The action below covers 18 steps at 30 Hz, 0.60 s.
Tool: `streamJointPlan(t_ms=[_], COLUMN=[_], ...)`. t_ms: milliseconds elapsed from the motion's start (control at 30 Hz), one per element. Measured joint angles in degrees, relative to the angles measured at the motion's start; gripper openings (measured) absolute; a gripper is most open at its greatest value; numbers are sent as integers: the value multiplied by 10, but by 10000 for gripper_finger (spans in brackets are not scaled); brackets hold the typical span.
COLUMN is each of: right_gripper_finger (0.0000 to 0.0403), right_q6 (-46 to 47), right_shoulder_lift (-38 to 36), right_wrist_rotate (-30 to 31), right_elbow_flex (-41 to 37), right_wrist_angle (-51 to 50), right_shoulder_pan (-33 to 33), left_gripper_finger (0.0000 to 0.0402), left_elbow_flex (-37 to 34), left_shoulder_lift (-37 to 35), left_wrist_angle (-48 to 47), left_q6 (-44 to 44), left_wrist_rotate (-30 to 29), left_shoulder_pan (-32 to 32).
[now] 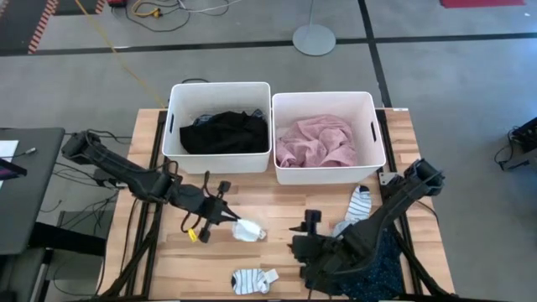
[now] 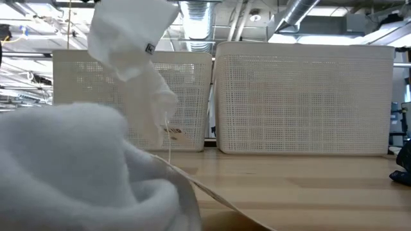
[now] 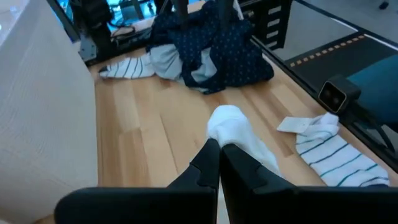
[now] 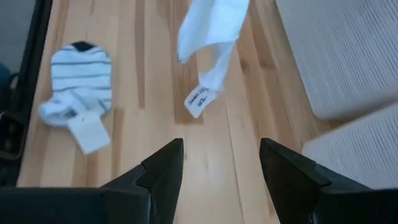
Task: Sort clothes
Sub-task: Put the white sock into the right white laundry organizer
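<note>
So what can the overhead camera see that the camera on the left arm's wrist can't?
Only the overhead view shows the black top and pink top in their bins.

Only the left wrist view shows the left gripper close up, shut on a white sock.

Both show the navy dotted piece and a striped sock.

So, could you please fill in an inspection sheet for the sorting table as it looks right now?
Surface: wooden table, bare planks between the garments.
Job's things: black top in the left bin; pink top in the right bin; navy dotted piece under the right arm; striped socks loose on the table; white sock lifted.
Clutter: nothing seen.
Grippers: left gripper shut on the white sock; right gripper open, empty, above the table.
Cables: yellow cable and others on the floor.
Surroundings: grey floor, round stand base, dark side table.
</note>
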Motion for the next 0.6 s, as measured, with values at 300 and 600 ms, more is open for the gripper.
streamJointPlan(t_ms=[300, 600], right_gripper_finger=[227, 227], right_q6=[-144, -228], right_shoulder_lift=[-1, -1], right_wrist_rotate=[9, -62], right_elbow_flex=[-85, -138], right_wrist_angle=[253, 446], right_shoulder_pan=[-42, -95], left_gripper_finger=[0, 0], left_elbow_flex=[9, 9], left_shoulder_lift=[0, 0], left_wrist_angle=[-5, 14], left_q6=[6, 10], left_wrist_rotate=[0, 2], left_shoulder_pan=[-5, -5])
